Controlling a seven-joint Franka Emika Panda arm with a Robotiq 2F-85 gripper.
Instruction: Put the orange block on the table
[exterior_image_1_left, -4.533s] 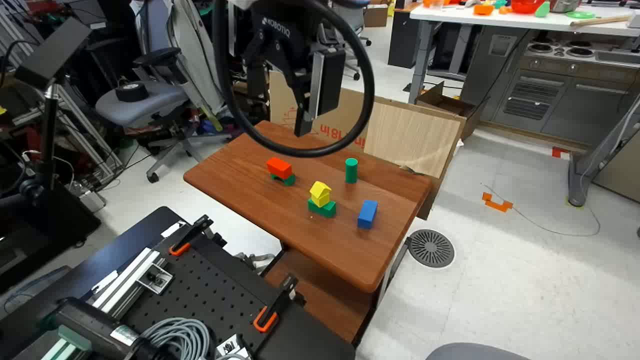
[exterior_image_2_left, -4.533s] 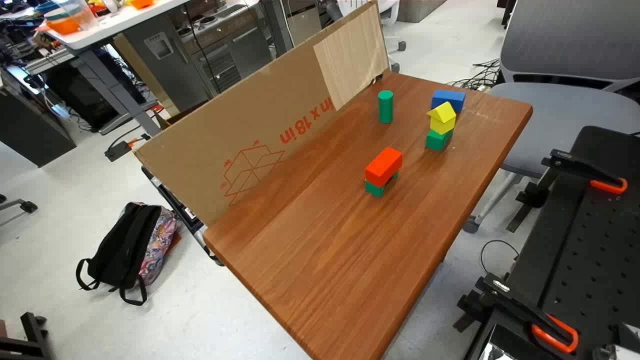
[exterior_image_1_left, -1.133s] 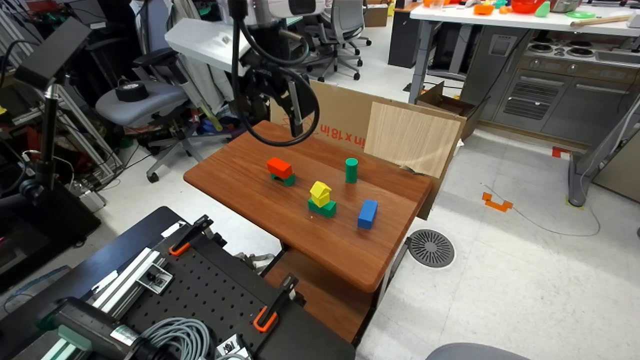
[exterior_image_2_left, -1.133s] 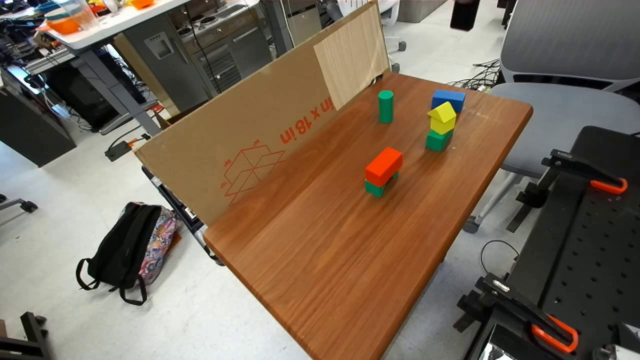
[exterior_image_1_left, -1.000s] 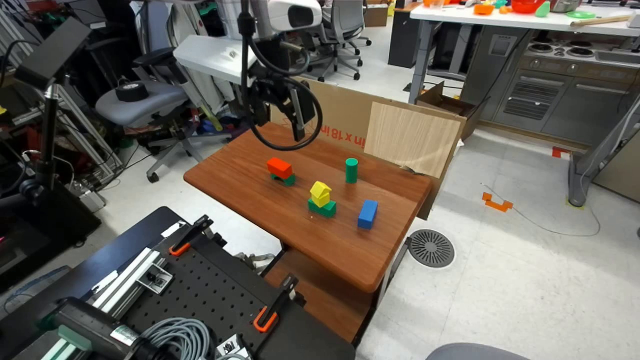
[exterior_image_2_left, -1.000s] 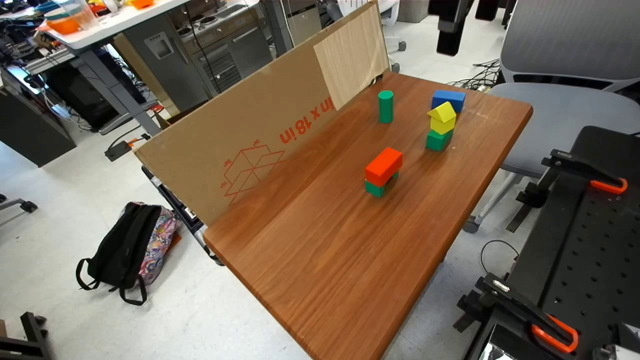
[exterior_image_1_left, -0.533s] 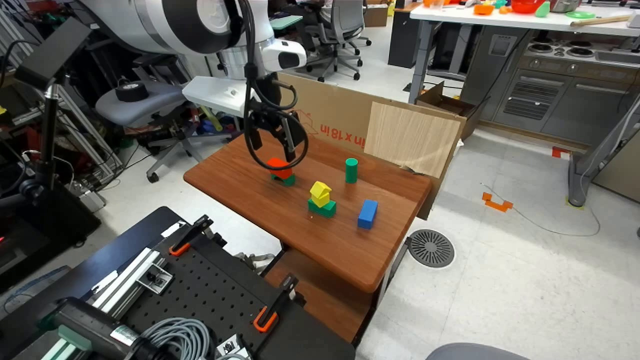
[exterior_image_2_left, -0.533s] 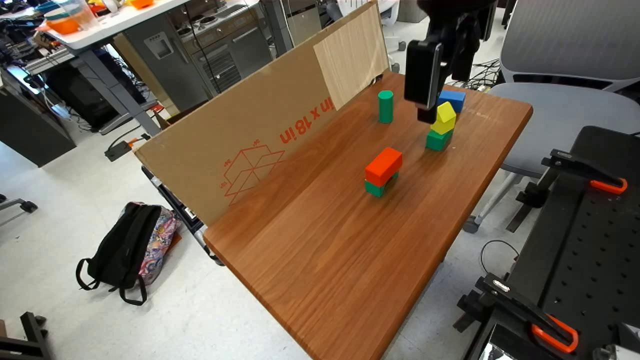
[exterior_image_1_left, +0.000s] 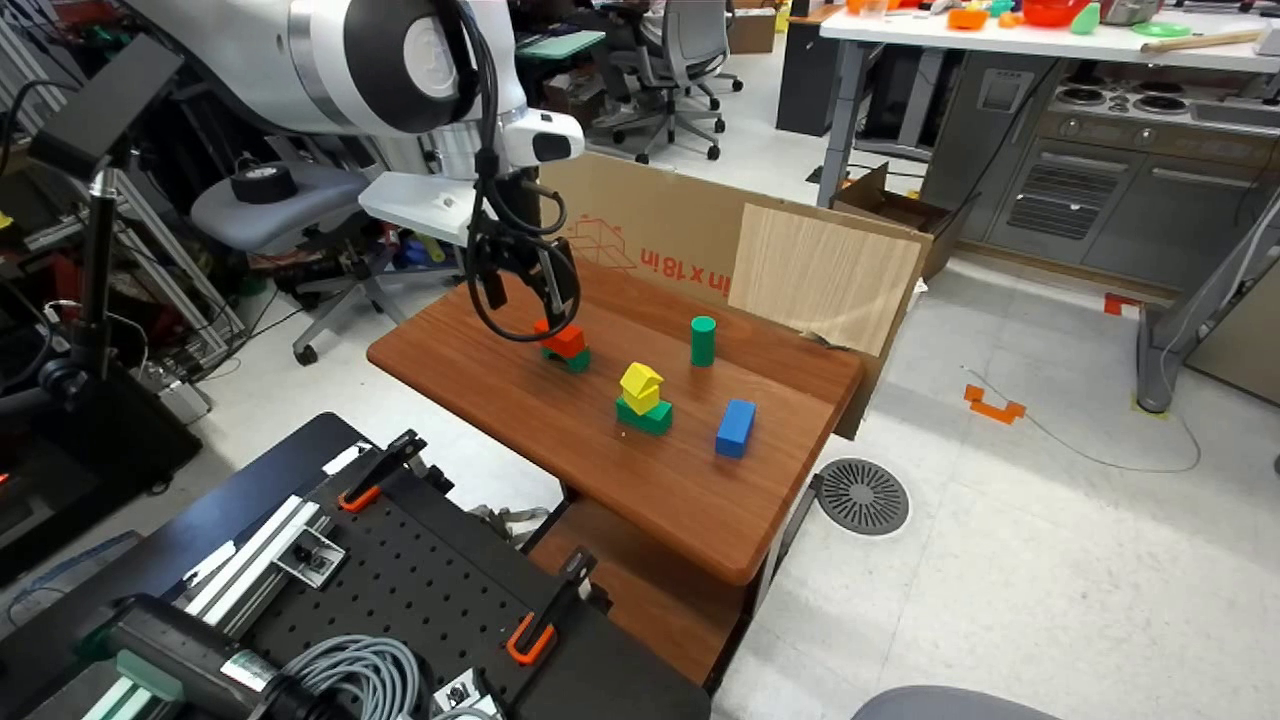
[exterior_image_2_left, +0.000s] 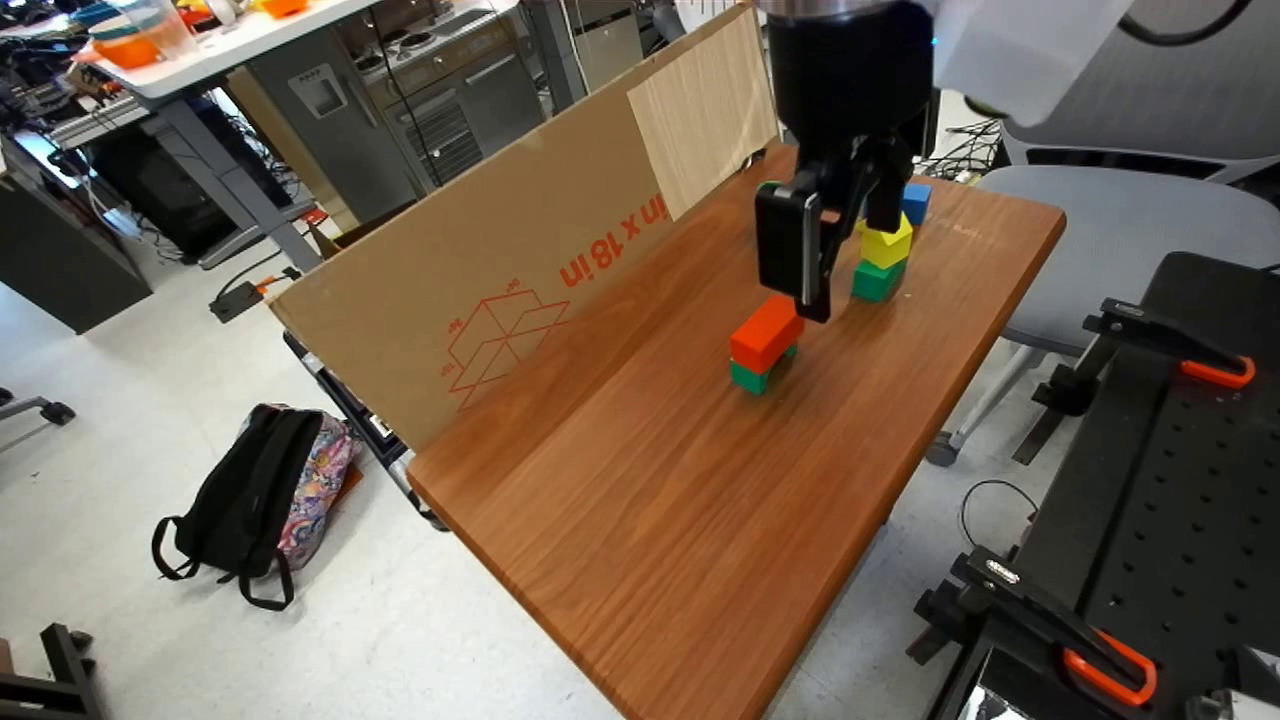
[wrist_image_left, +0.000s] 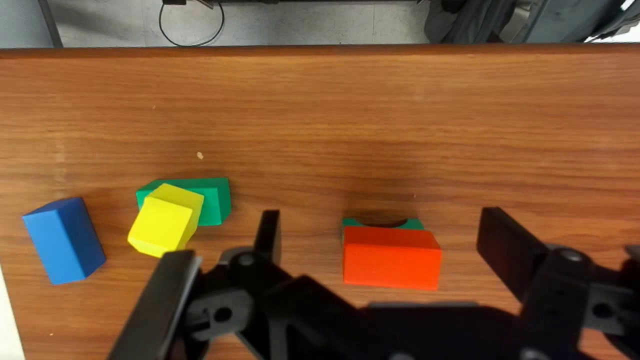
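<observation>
The red-orange block (wrist_image_left: 392, 262) lies flat on top of a green arch block (wrist_image_left: 412, 223), which stands on the brown wood-grain table (wrist_image_left: 320, 110). The orange block also shows in both exterior views (exterior_image_1_left: 568, 343) (exterior_image_2_left: 765, 337), partly covered by the gripper. My gripper (wrist_image_left: 382, 215) is open and empty, fingers pointing down. In the wrist view the orange block appears between the spread fingers, with gaps on both sides. In both exterior views the gripper (exterior_image_1_left: 527, 312) (exterior_image_2_left: 850, 270) is above and close to the block; contact is not visible.
Yellow blocks (exterior_image_1_left: 641, 390) stand stacked on a green block (exterior_image_1_left: 645, 416). A blue block (exterior_image_1_left: 735, 430) and an upright green cylinder (exterior_image_1_left: 703, 342) are on the table. A cardboard panel (exterior_image_2_left: 480, 290) rises along one edge. A black perforated bench (exterior_image_1_left: 420, 580) stands beside the table.
My gripper has come down from high above the table and moved over to the orange block. It stays open. The blocks have not moved.
</observation>
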